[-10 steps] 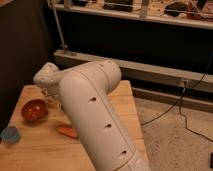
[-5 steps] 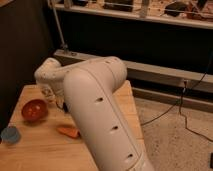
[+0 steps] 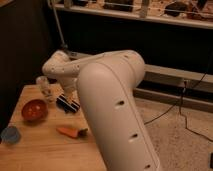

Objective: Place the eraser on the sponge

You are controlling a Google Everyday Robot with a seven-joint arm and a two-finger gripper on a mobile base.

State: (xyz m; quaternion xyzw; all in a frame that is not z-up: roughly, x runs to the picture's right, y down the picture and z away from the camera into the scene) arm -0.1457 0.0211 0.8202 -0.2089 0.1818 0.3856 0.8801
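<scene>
Whether our gripper (image 3: 67,96) grips the eraser (image 3: 69,105), we cannot tell. We judge the eraser light and stiff, best held across its width.

— Looks like a robot lab or test room, hardly a home.
— Judging by what?
— Speckled hard floor (image 3: 190,142), black cables (image 3: 167,109) trailing across it, metal rails (image 3: 150,17) along a dark back wall.
— And nearer?
— Plain wooden table (image 3: 45,152) set with loose props: orange bowl (image 3: 35,110), carrot (image 3: 71,131), light-blue cup (image 3: 10,135). Gripper (image 3: 67,98) over the table's far side; whether it grips the striped eraser (image 3: 69,105), can't tell.
</scene>
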